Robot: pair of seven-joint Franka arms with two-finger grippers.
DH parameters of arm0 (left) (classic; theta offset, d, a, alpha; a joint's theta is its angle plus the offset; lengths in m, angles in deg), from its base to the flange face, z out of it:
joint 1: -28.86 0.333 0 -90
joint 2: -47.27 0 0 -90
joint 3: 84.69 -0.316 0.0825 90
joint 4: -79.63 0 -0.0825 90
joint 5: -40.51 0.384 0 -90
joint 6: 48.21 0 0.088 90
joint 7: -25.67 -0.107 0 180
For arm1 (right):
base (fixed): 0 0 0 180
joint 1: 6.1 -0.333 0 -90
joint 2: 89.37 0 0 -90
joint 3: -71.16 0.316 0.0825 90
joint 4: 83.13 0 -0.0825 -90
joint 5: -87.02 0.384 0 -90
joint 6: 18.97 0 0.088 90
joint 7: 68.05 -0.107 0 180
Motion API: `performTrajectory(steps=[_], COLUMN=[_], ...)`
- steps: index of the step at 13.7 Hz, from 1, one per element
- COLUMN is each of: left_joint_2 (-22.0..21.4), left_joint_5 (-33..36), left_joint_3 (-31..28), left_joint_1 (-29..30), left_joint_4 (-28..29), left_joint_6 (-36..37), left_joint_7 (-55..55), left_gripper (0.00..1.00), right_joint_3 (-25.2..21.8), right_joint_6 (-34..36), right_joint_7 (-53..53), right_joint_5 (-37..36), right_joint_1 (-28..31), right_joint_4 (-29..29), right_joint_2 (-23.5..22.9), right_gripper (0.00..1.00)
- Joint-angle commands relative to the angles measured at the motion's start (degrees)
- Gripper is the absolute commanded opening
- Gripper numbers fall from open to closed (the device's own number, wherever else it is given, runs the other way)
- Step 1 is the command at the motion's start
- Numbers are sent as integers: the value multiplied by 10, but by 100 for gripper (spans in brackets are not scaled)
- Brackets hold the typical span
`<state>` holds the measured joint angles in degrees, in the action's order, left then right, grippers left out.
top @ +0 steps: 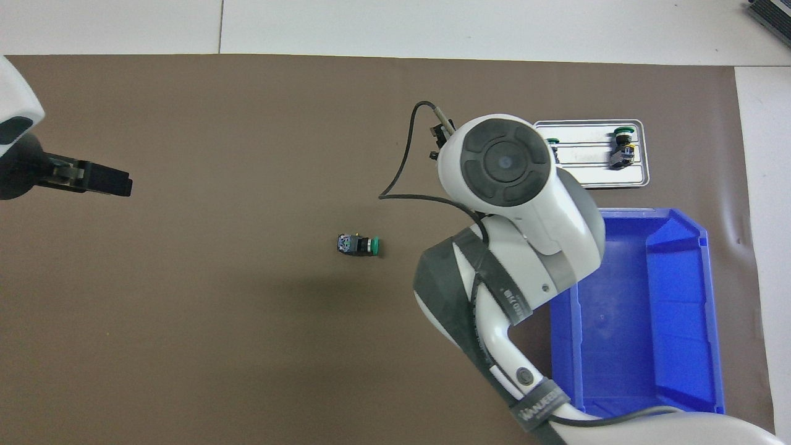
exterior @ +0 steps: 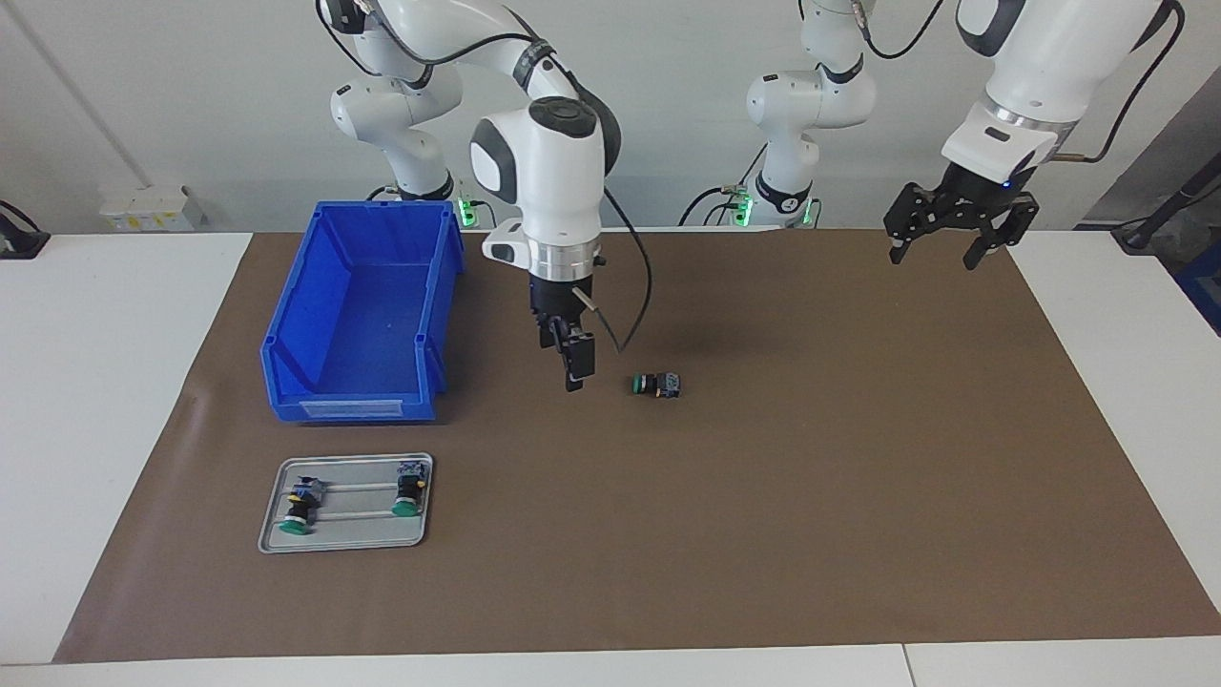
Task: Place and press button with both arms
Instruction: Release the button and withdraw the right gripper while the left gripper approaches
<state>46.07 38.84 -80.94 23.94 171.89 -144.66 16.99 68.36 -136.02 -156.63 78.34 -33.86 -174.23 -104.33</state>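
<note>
Centre-left of the facing view, the right gripper (exterior: 570, 358) hangs spread and empty beside the button (exterior: 656, 385), which lies on its side mid-mat. Placing isn't done; grasping the button likely comes next. Upper right, the left gripper (exterior: 942, 250) moves, jaws apart.

My white table (exterior: 114, 401) carries a broad brown mat (exterior: 811, 496) across its middle. A plain pale wall (exterior: 191, 95) rises at the table's edge, evenly lit.

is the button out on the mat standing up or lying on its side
On its side: the button lies flat on the brown mat, green cap pointing sideways toward the right gripper.
</note>
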Motion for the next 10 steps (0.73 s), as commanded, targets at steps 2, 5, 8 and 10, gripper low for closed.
performTrajectory(steps=[2, 5, 8, 10], left_joint_2=[-43, -70, -64, -41], left_joint_5=[-10, -11, -11, -11], left_joint_3=[-6, -6, -7, -7], left_joint_1=[-46, -81, -121, -146], left_joint_4=[89, 164, 209, 218], left_joint_6=[-66, -129, -184, -205], left_joint_7=[-154, -230, -292, -321], left_gripper=[100, 100, 100, 100], right_joint_3=[9, 9, 4, 2], right_joint_6=[44, 106, 176, 217], right_joint_7=[265, 426, 577, 713], right_joint_5=[59, 66, 66, 66], right_joint_1=[105, 160, 204, 234], right_joint_4=[-22, -19, -11, -2], right_joint_2=[64, 102, 130, 149], right_gripper=[100, 100, 100, 100])
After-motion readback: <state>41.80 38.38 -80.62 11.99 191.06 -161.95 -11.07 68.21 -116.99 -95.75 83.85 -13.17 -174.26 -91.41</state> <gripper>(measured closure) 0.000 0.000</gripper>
